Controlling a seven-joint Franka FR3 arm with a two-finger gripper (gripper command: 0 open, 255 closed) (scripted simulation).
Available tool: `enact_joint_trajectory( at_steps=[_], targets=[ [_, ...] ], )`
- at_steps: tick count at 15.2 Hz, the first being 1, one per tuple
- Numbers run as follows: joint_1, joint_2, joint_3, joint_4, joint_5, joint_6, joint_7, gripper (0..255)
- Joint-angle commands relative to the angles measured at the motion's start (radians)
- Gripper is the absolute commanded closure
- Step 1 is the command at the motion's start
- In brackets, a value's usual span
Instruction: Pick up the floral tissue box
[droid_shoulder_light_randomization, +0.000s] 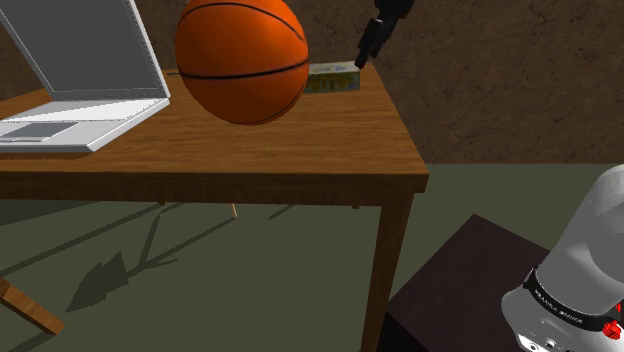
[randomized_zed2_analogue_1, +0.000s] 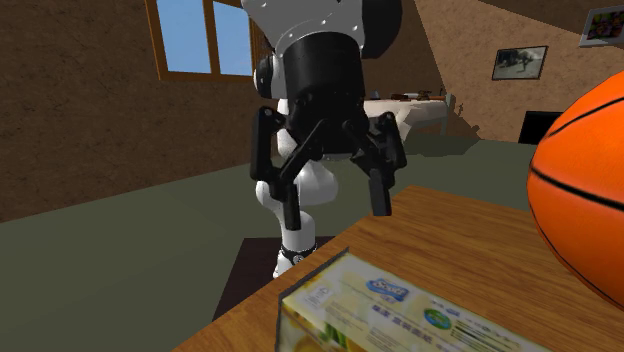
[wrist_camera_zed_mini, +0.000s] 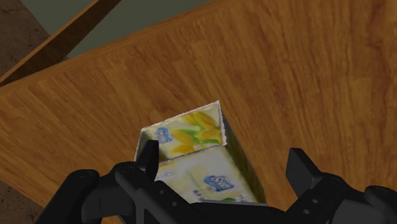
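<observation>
The floral tissue box (wrist_camera_zed_mini: 197, 149) is seen as a pale, cream-coloured carton printed with yellow flowers and green leaves. Small blue logo patches are carried on its faces, and fine print runs along its upper side in the second exterior view (randomized_zed2_analogue_1: 400, 310).

It is laid flat on the wooden table (droid_shoulder_light_randomization: 250, 150), close to the far edge and near a corner. In the shoulder view (droid_shoulder_light_randomization: 333, 78) it is partly hidden behind the basketball (droid_shoulder_light_randomization: 242, 58). Its long axis is set along that far edge – across the shoulder view. One short, flowered end is turned toward the wrist camera.

The gripper (randomized_zed2_analogue_1: 337, 215) is held above the table with its fingers (wrist_camera_zed_mini: 149, 153) spread wide. In the wrist view the box is framed between them, but it is not touched.

An open grey laptop (droid_shoulder_light_randomization: 80, 80) is placed at the table's other end. The table top is shown in warm, streaked wood grain. Brown walls, a grey-green floor, a window (randomized_zed2_analogue_1: 205, 35) with blue panes and a framed picture (randomized_zed2_analogue_1: 519, 62) are shown around it – and the dark stand (droid_shoulder_light_randomization: 470, 280) beside the table.
</observation>
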Motion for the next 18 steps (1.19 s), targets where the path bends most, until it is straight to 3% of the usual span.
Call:
enact_joint_trajectory(
  at_steps=[1, 8, 9, 18],
  targets=[
    [0.004, 0.006, -0.001, -0.014, 0.002, 0.032, -0.013, 0],
    [0.004, -0.002, -0.002, -0.096, 0.004, 0.106, -0.018, 0],
    [0.004, -0.001, -0.001, -0.095, 0.004, 0.106, -0.018, 255],
    [0.004, -0.002, -0.002, -0.096, 0.004, 0.106, -0.018, 255]
  ],
)
